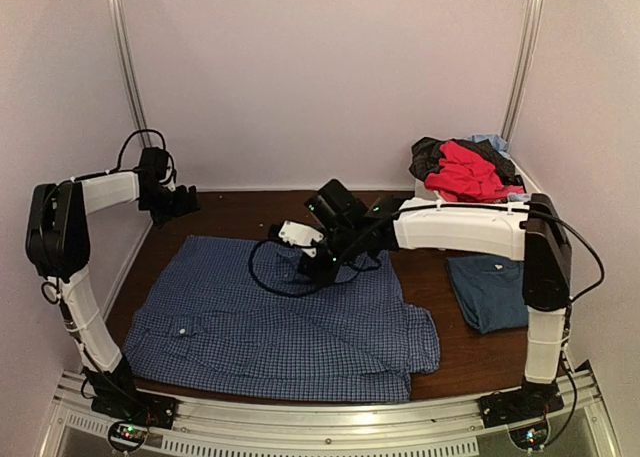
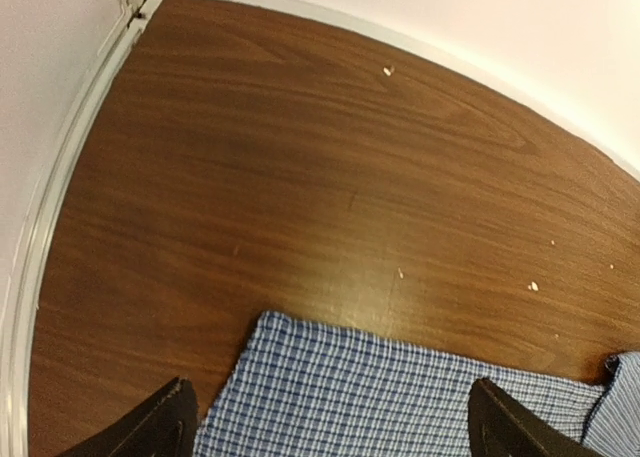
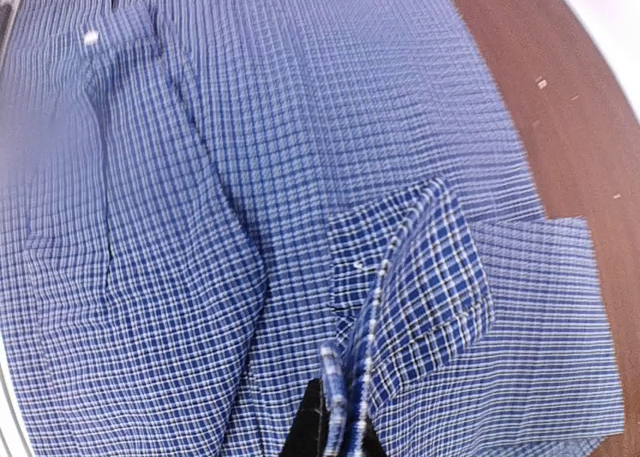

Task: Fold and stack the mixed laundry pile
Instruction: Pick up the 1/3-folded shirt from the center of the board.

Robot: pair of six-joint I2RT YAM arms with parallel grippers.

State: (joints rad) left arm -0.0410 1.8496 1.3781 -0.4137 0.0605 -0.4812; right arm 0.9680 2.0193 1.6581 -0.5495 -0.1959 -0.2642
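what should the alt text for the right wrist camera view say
The right gripper, shut at the bottom edge, pinches up a ridge of a blue-and-white checked shirt. The rest of the shirt lies spread out and fills most of the view, with a strip of brown table at the upper right.

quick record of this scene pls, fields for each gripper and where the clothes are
checked shirt: spread on the table, centre-left
left gripper: open, empty, above the checked shirt's far left edge
right gripper: shut on a raised fold of the checked shirt
dark-blue T-shirt: lies flat on the table's right side, looks folded
pile: red, black and light-blue clothes, far right corner
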